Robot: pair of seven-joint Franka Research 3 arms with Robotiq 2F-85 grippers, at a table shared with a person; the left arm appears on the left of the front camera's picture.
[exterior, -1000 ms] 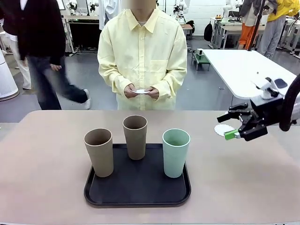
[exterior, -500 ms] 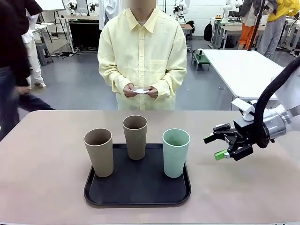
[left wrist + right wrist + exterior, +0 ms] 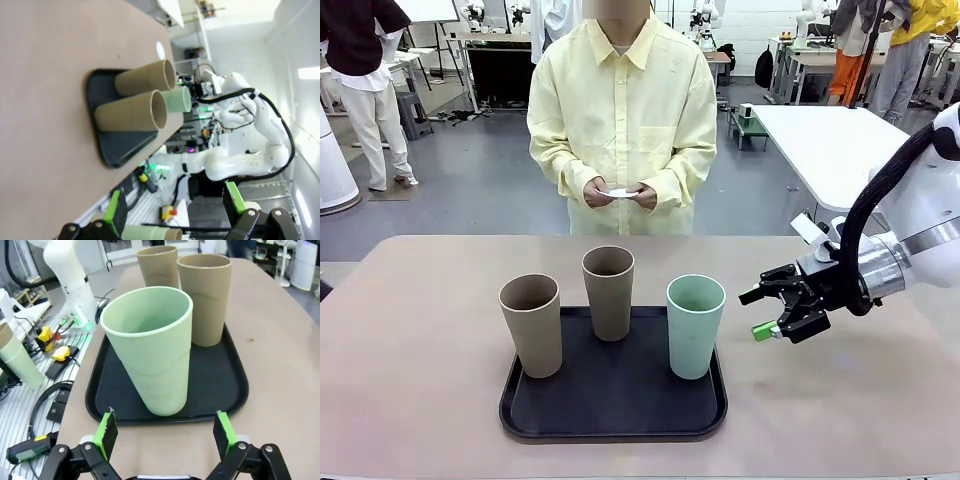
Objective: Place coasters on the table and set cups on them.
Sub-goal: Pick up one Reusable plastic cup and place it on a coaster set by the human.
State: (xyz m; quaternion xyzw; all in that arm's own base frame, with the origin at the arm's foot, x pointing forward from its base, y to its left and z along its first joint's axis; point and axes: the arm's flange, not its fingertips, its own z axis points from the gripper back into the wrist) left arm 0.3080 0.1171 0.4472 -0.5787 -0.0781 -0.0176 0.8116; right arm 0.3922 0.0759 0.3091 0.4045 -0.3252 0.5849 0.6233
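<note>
1. One laid coaster (image 3: 160,49) lies on the table (image 3: 420,300), beyond the tray's (image 3: 610,405) far end; the person's hands (image 3: 620,195) hold another coaster (image 3: 620,193) at 12 o'clock.
2. The cups all stand on the tray: tan cup (image 3: 531,323) at 9, second tan cup (image 3: 608,290) at 12, mint cup (image 3: 695,325) at 3. None is on a coaster.
3. My right gripper (image 3: 756,314) has its jaws apart and empty, near the mint cup's 3 o'clock, not touching.
4. Left gripper (image 3: 174,210): jaws apart, empty.
5. My read: early. The remaining coasters and all cup moves are left.

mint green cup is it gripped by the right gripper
No, the right gripper stands open beside the mint green cup, apart from it, and the cup stands on the black tray.
</note>
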